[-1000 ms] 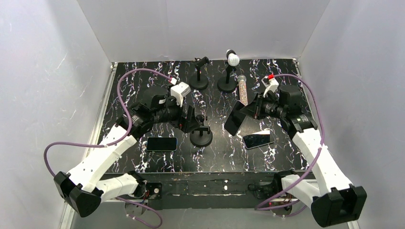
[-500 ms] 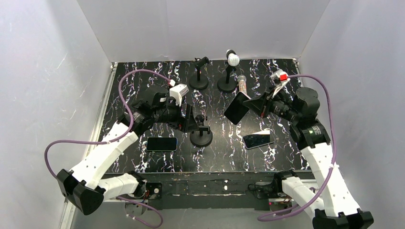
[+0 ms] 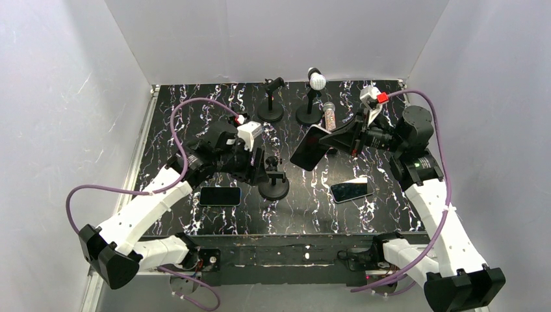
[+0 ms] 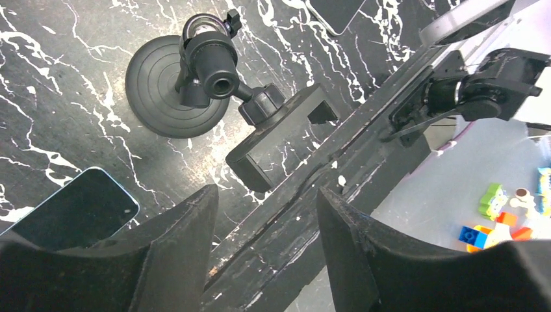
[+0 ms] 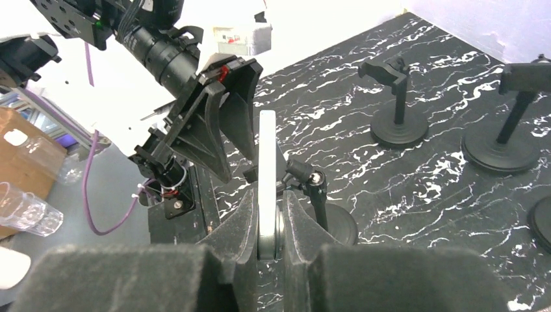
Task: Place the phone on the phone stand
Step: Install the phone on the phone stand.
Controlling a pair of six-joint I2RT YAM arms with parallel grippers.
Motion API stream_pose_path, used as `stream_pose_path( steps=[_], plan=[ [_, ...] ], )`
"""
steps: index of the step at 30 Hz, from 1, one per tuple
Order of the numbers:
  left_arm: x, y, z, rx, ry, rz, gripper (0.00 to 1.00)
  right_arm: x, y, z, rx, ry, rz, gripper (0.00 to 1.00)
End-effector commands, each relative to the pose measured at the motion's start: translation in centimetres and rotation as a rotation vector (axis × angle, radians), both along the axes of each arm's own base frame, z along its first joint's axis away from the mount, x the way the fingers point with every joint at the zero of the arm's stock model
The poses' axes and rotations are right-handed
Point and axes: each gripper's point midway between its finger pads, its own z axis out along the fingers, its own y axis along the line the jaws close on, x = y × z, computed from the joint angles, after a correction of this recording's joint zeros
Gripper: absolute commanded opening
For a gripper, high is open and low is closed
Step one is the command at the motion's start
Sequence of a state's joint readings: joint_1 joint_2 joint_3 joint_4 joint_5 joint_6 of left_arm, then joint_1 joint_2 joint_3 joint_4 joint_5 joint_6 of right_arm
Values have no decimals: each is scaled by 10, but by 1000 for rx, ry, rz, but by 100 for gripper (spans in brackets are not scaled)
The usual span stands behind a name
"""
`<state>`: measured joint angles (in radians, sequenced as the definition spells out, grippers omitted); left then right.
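Black marble with white veins covers the tabletop (image 3: 305, 211) beneath me. My right end effector (image 5: 269, 214) is clamped tight on the phone (image 5: 267, 162). I hold it on edge, lifted off the tabletop, with its length reaching out past my fingertips. Beyond its far end and lower down, the phone stand (image 3: 273, 185) sits on its round base. My left end effector (image 4: 265, 195) hangs just beside that stand, jaws partway apart and gripping nothing. The stand's clamp head lies just ahead of the gap between my fingers (image 4: 188, 221). A second phone (image 4: 71, 211) lies flat near my left end effector, close to the stand's base. A third phone (image 3: 351, 190) lies flat below my right end effector.
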<state>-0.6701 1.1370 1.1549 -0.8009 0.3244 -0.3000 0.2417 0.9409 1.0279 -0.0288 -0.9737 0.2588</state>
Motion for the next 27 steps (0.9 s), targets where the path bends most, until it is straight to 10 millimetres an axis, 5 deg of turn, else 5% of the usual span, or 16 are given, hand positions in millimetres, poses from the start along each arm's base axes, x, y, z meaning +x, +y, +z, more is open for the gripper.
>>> stream_pose_path(
  steps=[1, 17, 27],
  plan=[
    [4, 5, 9, 40, -75, 41, 54, -11, 3, 42, 57, -126, 71, 1],
    [6, 5, -15, 108, -68, 30, 38, -4, 4, 37, 58, -98, 61, 1],
    [13, 16, -11, 139, -119, 76, 25, -4, 5, 34, 59, -88, 64, 1]
  ],
)
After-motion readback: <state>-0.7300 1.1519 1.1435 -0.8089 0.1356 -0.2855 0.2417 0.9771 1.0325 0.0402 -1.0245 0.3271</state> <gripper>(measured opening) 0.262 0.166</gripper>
